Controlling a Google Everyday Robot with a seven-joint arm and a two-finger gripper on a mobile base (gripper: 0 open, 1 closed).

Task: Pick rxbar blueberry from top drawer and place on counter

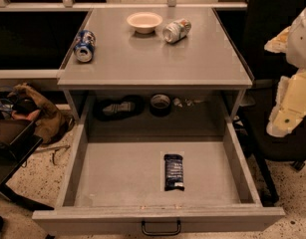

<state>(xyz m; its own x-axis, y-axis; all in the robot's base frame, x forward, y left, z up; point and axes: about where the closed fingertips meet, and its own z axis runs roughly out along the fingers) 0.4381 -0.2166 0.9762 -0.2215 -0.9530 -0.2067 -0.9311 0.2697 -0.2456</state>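
The bar (174, 172) lies flat on the floor of the drawer (76, 169), a little right of the middle and nearer the front than the back. Its long side runs front to back. The wrapper is dark blue with pale print, and it touches none of the drawer's walls. Other things lie at the back of the drawer.

The drawer stands wide open below the desk (152, 61), with its black handle (161, 228) on the front face at the bottom of the view.

On the desk, a blue can (84, 45) lies on its side near the left edge. A pale bowl (144, 21) sits upright toward the back, and a silver can (176, 30) lies tipped over just to its right. The three are apart from one another, and the front edge of the desk is bare.

In the dark space under the desk, at the back of the drawer, I can make out a roll of tape (160, 103) and a dark shape (117, 107) to its left.

My end effector (291, 101) is at the right edge of the view, beside the desk and above the floor, well apart from the bar and holding nothing that I can see. It is fully open.
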